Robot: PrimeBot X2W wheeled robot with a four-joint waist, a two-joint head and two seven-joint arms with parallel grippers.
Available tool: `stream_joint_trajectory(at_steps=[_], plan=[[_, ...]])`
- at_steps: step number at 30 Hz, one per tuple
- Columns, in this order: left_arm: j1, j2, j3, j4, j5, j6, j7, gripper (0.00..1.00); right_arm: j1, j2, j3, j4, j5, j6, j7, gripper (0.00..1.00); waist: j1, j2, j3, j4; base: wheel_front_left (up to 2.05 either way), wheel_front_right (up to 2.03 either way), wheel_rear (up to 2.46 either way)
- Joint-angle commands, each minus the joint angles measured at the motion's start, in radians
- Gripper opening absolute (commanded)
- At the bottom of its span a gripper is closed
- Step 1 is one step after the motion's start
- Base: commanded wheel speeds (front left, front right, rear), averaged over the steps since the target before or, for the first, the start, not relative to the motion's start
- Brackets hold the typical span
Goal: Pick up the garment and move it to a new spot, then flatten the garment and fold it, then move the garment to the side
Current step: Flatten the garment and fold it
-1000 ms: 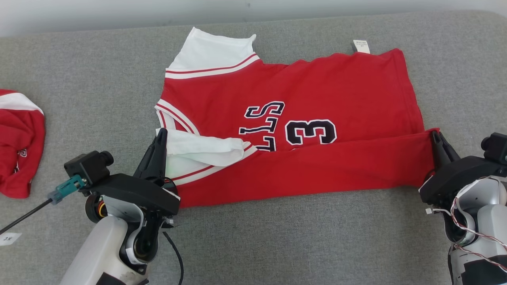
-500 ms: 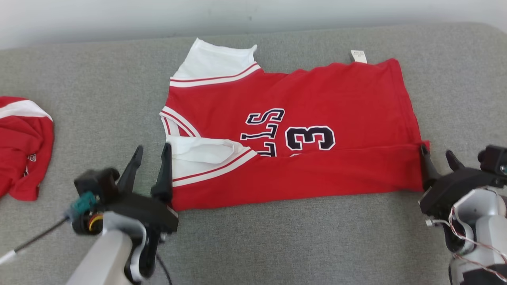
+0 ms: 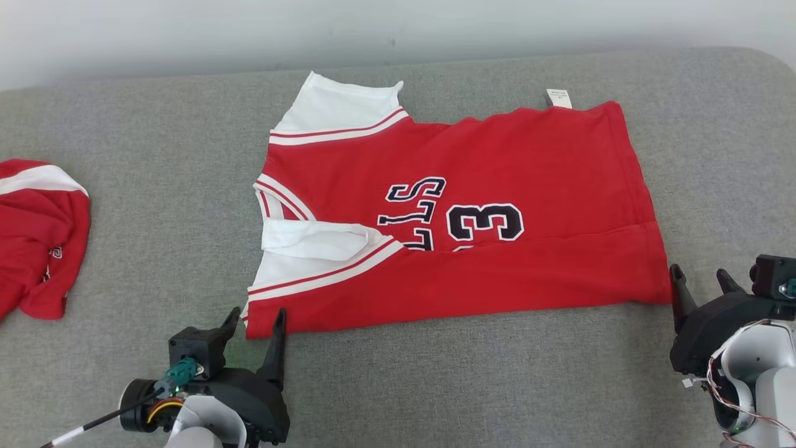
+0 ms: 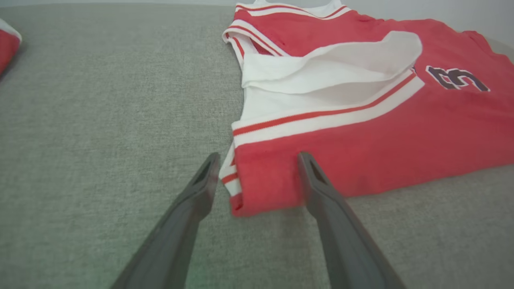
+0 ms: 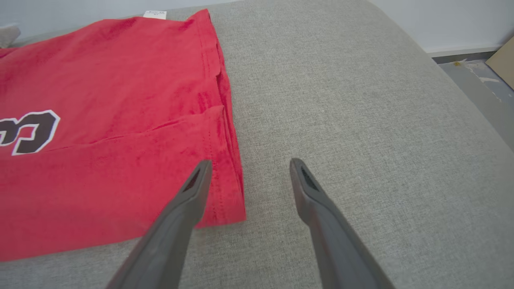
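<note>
Your folded red jersey garment (image 3: 497, 155) lies flat mid-counter on the grey fabric-covered counter (image 3: 155, 155), which meets a pale wall (image 3: 398, 25) at the back, while the right wrist view catches a strip of grey floor (image 5: 474, 76) past its rounded corner. Your left gripper (image 3: 257, 313) stands open astride the near-left corner, and your right gripper (image 3: 698, 271) stands open just beside the near-right corner; neither holds cloth. The folded-up lower edge hides part of the dark lettering, and a second red garment (image 3: 37, 249) is cut off at the left edge.
</note>
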Motion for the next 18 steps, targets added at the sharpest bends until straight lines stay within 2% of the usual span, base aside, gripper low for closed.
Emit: stream_joint_trajectory(at_steps=[1, 7, 13, 16, 17, 18], plan=[[0.013, 0.001, 0.0, -0.003, 0.004, 0.005, 0.001, 1.0, -0.011, 0.002, -0.001, -0.001, -0.01, -0.002, -0.004, 1.0, 0.0001, 0.0001, 0.005, -0.001, 0.0, 0.0, 0.0], [-0.004, 0.0, -0.006, 0.004, 0.005, 0.014, 0.015, 1.0, -0.043, 0.012, 0.0, 0.044, -0.031, -0.002, 0.041, 1.0, 0.0001, 0.0001, 0.021, 0.001, 0.0, 0.0, 0.0], [-0.033, -0.003, -0.02, 0.024, 0.005, 0.043, 0.084, 1.0, -0.105, 0.019, -0.005, 0.132, -0.046, -0.002, 0.116, 1.0, 0.0001, 0.0001, 0.051, 0.013, 0.0, 0.0, 0.0], [-0.042, -0.003, -0.021, 0.032, -0.009, 0.036, 0.111, 1.0, -0.128, 0.028, -0.006, 0.166, -0.052, -0.002, 0.148, 1.0, 0.0001, 0.0001, 0.066, 0.017, 0.0, 0.0, 0.0], [-0.042, -0.004, -0.022, 0.036, -0.012, 0.033, 0.118, 1.0, -0.134, 0.031, -0.006, 0.171, -0.052, -0.002, 0.15, 0.96, 0.0001, 0.0001, 0.07, 0.017, 0.0, 0.0, 0.0], [-0.043, -0.004, -0.025, 0.039, -0.015, 0.032, 0.126, 0.54, -0.139, 0.034, -0.005, 0.177, -0.052, -0.002, 0.149, 0.44, 0.0001, 0.0001, 0.072, 0.017, 0.0, 0.0, 0.0]])
